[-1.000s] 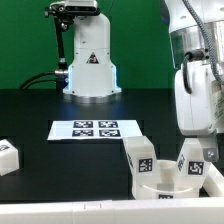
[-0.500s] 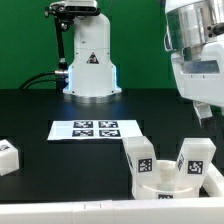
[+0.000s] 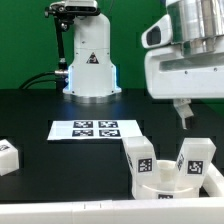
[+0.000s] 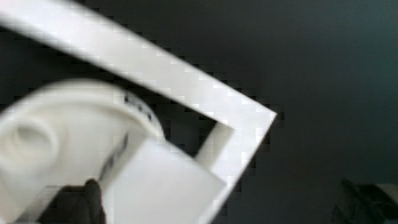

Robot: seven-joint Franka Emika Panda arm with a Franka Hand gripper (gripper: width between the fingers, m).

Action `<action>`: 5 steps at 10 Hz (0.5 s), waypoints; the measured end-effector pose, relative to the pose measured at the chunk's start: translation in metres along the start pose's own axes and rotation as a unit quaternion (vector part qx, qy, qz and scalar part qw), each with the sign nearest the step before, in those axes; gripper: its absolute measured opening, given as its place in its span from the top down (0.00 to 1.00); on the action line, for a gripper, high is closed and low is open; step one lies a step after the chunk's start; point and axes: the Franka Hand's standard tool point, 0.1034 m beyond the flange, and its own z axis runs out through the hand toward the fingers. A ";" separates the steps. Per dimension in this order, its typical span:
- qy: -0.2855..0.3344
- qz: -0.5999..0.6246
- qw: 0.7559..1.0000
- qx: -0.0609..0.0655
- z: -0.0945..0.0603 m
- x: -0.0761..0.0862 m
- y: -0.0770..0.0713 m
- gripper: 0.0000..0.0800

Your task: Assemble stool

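Seat [image 3: 165, 187] is carrying two legs [image 3: 141, 158], and the jaws are hanging open and empty above it. Next it's probably needing to grab the loose leg [image 3: 8, 156] sitting on the desk [image 3: 60, 165].

Tool [image 3: 192, 112] hovering high at exterior view's right, jaws spread, gripping nothing. Seat [image 3: 165, 184] sitting below it, leg [image 3: 140, 158] and second leg [image 3: 196, 160] standing in it, apart. Loose leg [image 3: 8, 155] lying at exterior view's left edge. Marker board [image 3: 96, 129] lying flat mid-tabletop [image 3: 40, 105].
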 end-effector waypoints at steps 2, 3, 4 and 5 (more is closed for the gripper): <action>0.003 -0.052 0.999 -0.005 0.002 0.000 0.001 0.19; 0.004 -0.082 0.997 -0.007 0.002 0.002 0.002 0.19; 0.008 -0.160 0.987 -0.012 0.000 0.005 0.003 0.19; 0.014 -0.265 0.964 -0.017 -0.003 0.010 0.004 0.19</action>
